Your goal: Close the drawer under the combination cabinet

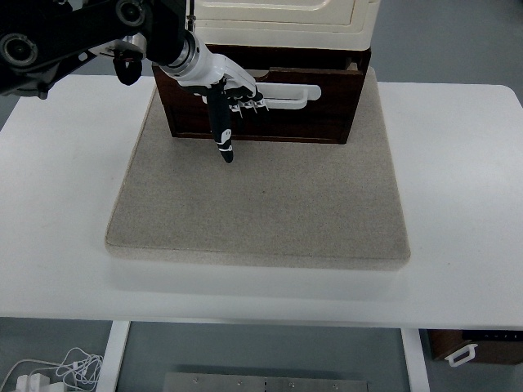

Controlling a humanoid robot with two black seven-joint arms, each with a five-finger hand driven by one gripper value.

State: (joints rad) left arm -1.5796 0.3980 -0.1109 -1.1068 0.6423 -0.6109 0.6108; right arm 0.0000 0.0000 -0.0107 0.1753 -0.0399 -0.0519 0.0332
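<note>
A cream combination cabinet [282,20] stands at the back of a grey mat [261,196]. Under it a dark brown drawer [302,110] sticks out a little toward me, with a white handle [290,98] across its front. My left hand [233,94] reaches in from the upper left and rests flat against the left part of the drawer front. Its fingers [249,102] are curled against the handle's left end, and the black thumb [222,131] points down over the mat. It grips nothing. The right arm is out of view.
The mat lies on a white table [458,180]. A brown box with a white handle [470,351] sits on the floor at the lower right, and white cables [57,371] lie at the lower left.
</note>
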